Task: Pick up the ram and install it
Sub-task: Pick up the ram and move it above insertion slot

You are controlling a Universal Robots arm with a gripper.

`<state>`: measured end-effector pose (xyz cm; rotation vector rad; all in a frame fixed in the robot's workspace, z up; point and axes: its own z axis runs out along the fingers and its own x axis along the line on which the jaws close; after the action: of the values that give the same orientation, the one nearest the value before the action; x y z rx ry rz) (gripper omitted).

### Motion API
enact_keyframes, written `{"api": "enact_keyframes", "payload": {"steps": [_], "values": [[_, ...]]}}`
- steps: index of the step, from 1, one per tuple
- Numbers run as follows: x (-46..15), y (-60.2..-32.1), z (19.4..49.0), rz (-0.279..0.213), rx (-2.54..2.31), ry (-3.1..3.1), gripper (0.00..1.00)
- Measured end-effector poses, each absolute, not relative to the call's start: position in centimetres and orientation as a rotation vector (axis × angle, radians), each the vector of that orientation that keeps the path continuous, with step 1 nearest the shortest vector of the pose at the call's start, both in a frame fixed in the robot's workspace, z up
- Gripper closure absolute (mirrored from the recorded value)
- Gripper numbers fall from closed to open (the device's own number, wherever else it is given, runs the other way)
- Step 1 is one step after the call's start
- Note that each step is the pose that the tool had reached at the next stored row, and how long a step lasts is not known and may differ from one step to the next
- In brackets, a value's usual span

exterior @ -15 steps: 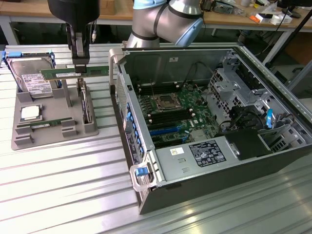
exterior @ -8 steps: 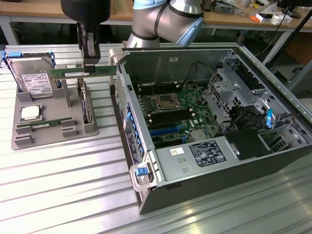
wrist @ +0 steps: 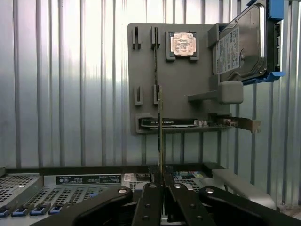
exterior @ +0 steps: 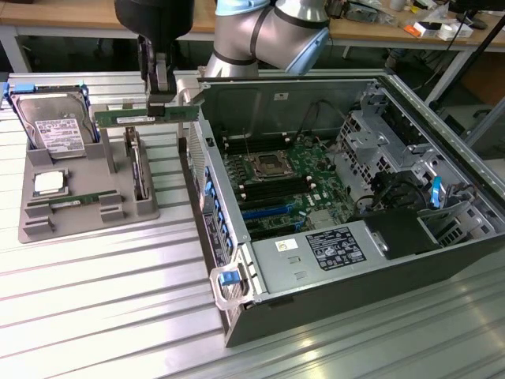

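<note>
The gripper (exterior: 162, 109) holds the ram (exterior: 122, 118) level in the air, jaws pinching its middle. It hangs over the grey tray (exterior: 31, 227), just off the open case (exterior: 355, 309) on the exterior view's left.

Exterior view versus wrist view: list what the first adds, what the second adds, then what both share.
Exterior view adds: the motherboard inside the open case and the arm.
Wrist view adds: the ram seen edge-on, clamped in the gripper.
Both share: the ram held near the grey tray, which carries the hard drive and the CPU chip.
</note>
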<state>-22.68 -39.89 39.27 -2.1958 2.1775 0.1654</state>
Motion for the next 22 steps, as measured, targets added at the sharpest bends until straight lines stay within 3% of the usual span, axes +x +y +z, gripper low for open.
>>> {"api": "enact_keyframes", "payload": {"steps": [22], "values": [[-17.5,-39.9,39.3,0.165,-2.196,2.178,0.88]]}}
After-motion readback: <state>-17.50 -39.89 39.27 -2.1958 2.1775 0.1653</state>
